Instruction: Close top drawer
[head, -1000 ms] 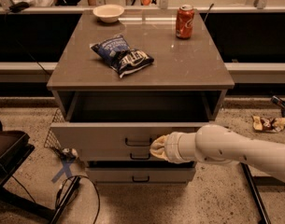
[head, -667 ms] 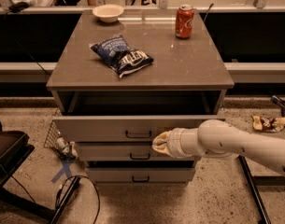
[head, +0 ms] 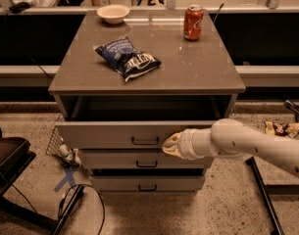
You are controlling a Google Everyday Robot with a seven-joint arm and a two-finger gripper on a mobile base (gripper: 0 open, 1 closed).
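Observation:
The top drawer (head: 114, 133) of the grey cabinet stands partly open, its plain grey front with a small dark handle (head: 145, 141) sticking out a little beyond the two drawer fronts below. A dark gap shows above it under the countertop. My gripper (head: 169, 145) comes in from the right on a white arm and sits against the top drawer's front, just right of the handle. The arm hides the right part of the drawer front.
On the cabinet top (head: 198, 67) lie a blue chip bag (head: 128, 58), a red soda can (head: 193, 22) and a white bowl (head: 113, 13). The middle drawer (head: 146, 159) and bottom drawer (head: 146, 183) are below. A black chair (head: 7, 165) and cables (head: 73, 204) are at the left.
The top drawer has slid inward, so less of its inside shows. My gripper has moved toward the cabinet with it, staying against the front.

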